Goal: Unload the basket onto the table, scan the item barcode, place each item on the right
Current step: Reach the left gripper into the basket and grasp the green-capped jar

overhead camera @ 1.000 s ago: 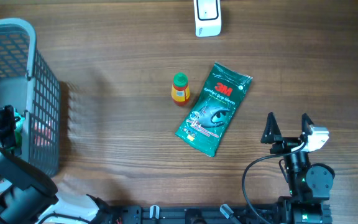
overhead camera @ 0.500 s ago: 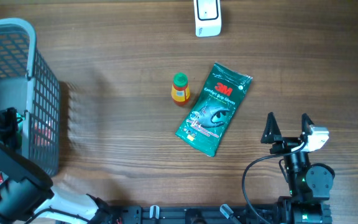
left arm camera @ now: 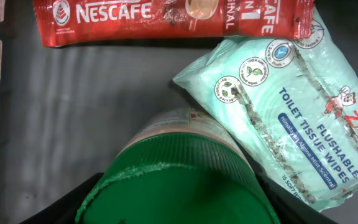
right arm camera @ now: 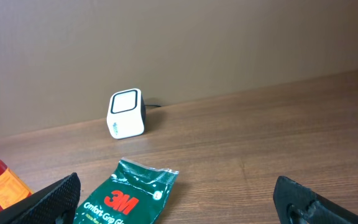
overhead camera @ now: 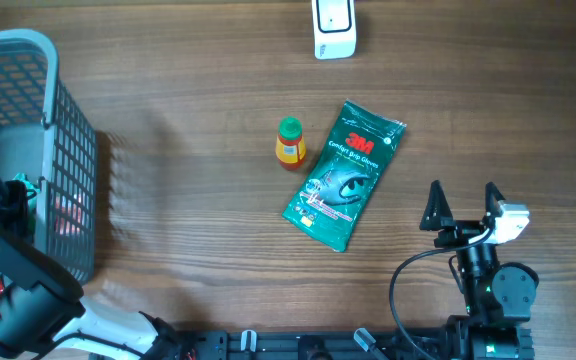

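1. Fingers (right arm camera: 58,198) of the right gripper (overhead camera: 462,198) stand spread wide at the near right of the wooden table (overhead camera: 188,230); nothing lies between them.
2. At the near left, the left gripper (overhead camera: 15,203) reaches down inside the grey basket (overhead camera: 68,170); its dark fingers (left arm camera: 294,208) flank the ribbed lid of a green-lidded jar (left arm camera: 173,180), which fills the bottom of the left wrist view; whether they pinch the lid or only stand beside it I cannot tell.
3. The jar sits over the basket's grey floor; just to one side of it, touching or nearly so, lies a pale green pack of flushable wipes (left arm camera: 291,106); beyond both, a red Nescafe sachet (left arm camera: 166,18) lies flat across the basket.
4. Further out, mid-table, a green 3M gloves packet (overhead camera: 346,175) lies flat and tilted, well apart from either gripper; a small bottle (overhead camera: 289,143) with a green cap and orange label stands just beside the packet's left edge, near but not touching.
5. Farthest off, at the table's far edge, sits the white scanner (overhead camera: 334,28); its dark-framed window shows in the right wrist view, turned towards the arms; nothing is in front of it.
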Robot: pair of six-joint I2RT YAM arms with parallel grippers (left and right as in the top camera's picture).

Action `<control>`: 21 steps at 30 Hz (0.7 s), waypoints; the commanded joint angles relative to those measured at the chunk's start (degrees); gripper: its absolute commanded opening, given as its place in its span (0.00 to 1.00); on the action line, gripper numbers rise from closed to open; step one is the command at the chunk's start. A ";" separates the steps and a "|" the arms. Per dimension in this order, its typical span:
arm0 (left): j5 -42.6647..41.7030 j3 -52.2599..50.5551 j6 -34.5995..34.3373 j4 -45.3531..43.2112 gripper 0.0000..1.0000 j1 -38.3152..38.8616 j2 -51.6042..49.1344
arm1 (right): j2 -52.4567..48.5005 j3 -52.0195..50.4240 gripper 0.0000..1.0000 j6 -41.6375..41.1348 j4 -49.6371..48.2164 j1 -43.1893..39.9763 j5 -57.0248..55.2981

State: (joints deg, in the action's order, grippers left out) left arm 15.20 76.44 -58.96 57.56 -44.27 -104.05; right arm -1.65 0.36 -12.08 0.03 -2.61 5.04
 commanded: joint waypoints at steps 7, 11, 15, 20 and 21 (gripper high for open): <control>-2.34 6.45 5.49 0.81 0.62 -0.26 5.20 | -0.02 -0.07 1.00 0.09 -0.17 0.02 -0.61; -7.19 12.04 6.56 2.05 0.61 -0.26 9.92 | -0.02 -0.07 1.00 0.04 -0.15 0.02 -0.61; -15.10 16.79 6.49 1.46 0.61 -0.26 15.69 | -0.02 -0.07 1.00 0.07 -0.17 0.02 -0.61; -30.49 18.12 6.49 -5.07 0.60 0.22 23.32 | -0.02 -0.07 1.00 0.07 -0.15 0.02 -0.61; -32.74 18.12 6.51 -6.01 0.60 0.70 24.59 | -0.02 -0.07 1.00 0.07 -0.15 0.02 -0.61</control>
State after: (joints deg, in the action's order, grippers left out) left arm -3.92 93.30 -53.60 53.93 -44.27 -84.25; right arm -1.65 0.36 -12.08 0.03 -2.61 5.04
